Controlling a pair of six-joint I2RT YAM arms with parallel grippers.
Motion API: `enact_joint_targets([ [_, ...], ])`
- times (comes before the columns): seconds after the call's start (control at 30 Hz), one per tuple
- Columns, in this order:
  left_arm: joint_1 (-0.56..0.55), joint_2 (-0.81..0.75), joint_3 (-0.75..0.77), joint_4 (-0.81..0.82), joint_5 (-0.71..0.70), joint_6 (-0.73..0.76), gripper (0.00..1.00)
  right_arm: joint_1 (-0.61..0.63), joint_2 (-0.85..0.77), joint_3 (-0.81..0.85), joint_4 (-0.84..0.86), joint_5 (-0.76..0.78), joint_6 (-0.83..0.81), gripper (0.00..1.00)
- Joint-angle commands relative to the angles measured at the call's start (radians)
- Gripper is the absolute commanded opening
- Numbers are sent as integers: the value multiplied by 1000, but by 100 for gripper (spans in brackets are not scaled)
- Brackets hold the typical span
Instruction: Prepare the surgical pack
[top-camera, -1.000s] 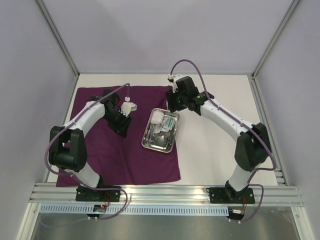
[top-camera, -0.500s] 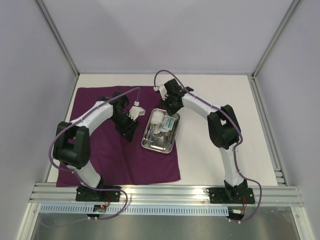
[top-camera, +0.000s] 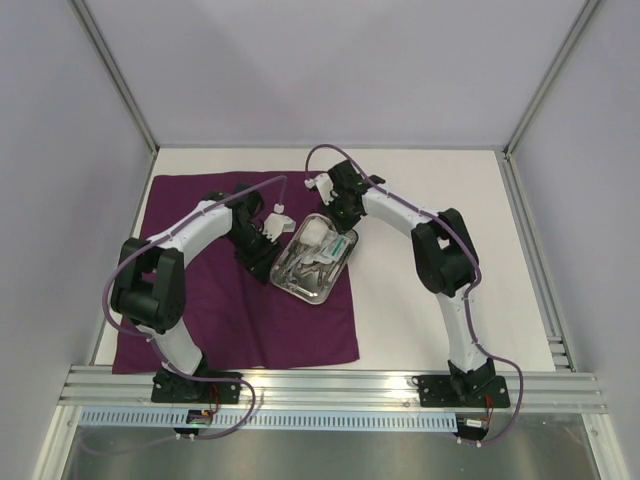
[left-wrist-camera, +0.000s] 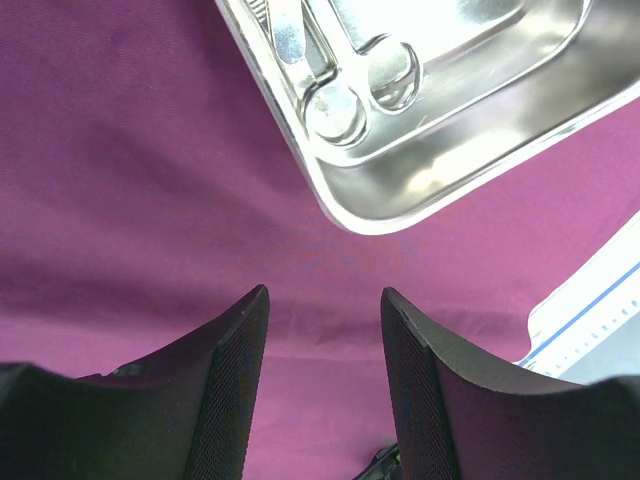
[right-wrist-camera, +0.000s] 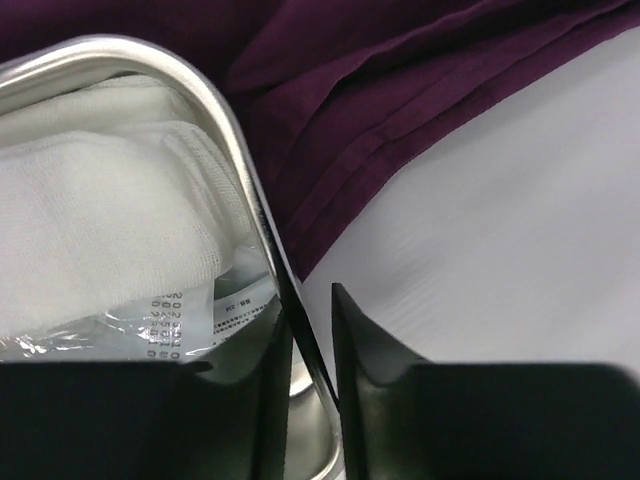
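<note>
Surgical pack (top-camera: 305, 262): one set, gathered on the 9 o'clock half of the table and reaching its centre. Items by size:

1. Table (top-camera: 400, 320): white and flat, with both arm bases at its 6 o'clock edge.
2. Purple cloth (top-camera: 250, 330): large, deep purple, spread on the table's 9 o'clock half. Its 3 o'clock hem shows folded ridges in the right wrist view.
3. Steel tray (top-camera: 296, 290): small, rectangular and shiny. It sits on the cloth's 2 o'clock part, with its long axis turned toward 1 o'clock and its far corner at the hem, beside bare table.
4. Right gripper (right-wrist-camera: 310, 335): at the tray's 12 o'clock end. The jaws are narrow, with one finger inside the tray wall, one outside, and the rim between them. Whether the pads press the rim cannot be told.
5. Left gripper (left-wrist-camera: 322, 295): at the tray's 9 o'clock side, low over the cloth. The jaws stand at a middling gap and hold nothing. A rounded tray corner lies just ahead of the fingertips, apart from them.
6. Gauze (right-wrist-camera: 100, 200): white, folded, in the tray's 12 o'clock end against the wall.
7. Clear packet (right-wrist-camera: 180, 320): bears small print and lies in the tray, touching the gauze.
8. Pouch (left-wrist-camera: 590, 310): white with a blue line, lying in the tray. It shows in the top view.
9. Scissors (left-wrist-camera: 365, 85): thin steel, with ring handles in the tray corner nearest the left gripper. The blades are out of frame.
</note>
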Motion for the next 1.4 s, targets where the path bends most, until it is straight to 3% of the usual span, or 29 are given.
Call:
enact_joint_targets([
  [0.0,-2,-13,29,-12,-3,-3,57,-1,2,3,20,-9,-7,11],
  [0.07,6,-29,19,-10,-21,1,57,-1,-24,-23,31,11,5,1],
  [0.23,92,-77,-11,-6,-62,10,58,-1,-164,-196,97,49,34,0],
  [0.43,260,-89,-60,17,-112,14,58,0,-294,-279,120,49,158,1],
  [0.67,389,-100,-146,84,-295,17,58,52,-400,-376,169,51,405,1],
  [0.83,417,-89,-211,149,-461,19,58,69,-416,-399,213,-21,550,0],
  [1.03,422,-79,-257,210,-578,33,58,123,-330,-296,239,-69,594,0],
  [1.37,495,-86,-231,221,-584,54,58,186,-60,21,238,-115,534,1],
])
